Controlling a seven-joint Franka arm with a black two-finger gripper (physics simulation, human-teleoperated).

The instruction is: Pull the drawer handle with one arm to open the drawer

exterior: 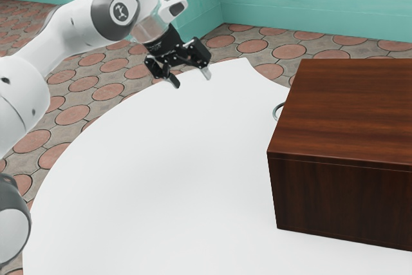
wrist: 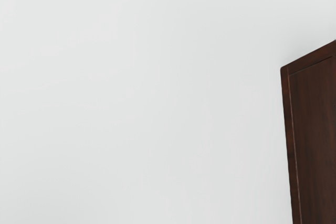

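Drawer cabinet (exterior: pixel 347 152) sits on white tabletop (exterior: pixel 161 178) at the exterior view's right, apparently not pulled out yet. Hand (exterior: pixel 190 76) hovers well apart from it, fingers spread, empty. Small grey handle (exterior: pixel 277 111) on the arm-facing side. Step: approach. Next: straddle the handle, then clamp.

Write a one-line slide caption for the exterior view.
Franka arm's open gripper hovers above the white table, apart from the dark wooden drawer cabinet and its grey handle.

One dark wooden drawer cabinet (exterior: pixel 347 140), one grey metal handle (exterior: pixel 277 111), one white table (exterior: pixel 167 185), one arm (exterior: pixel 64 37), one black gripper (exterior: pixel 191 80).
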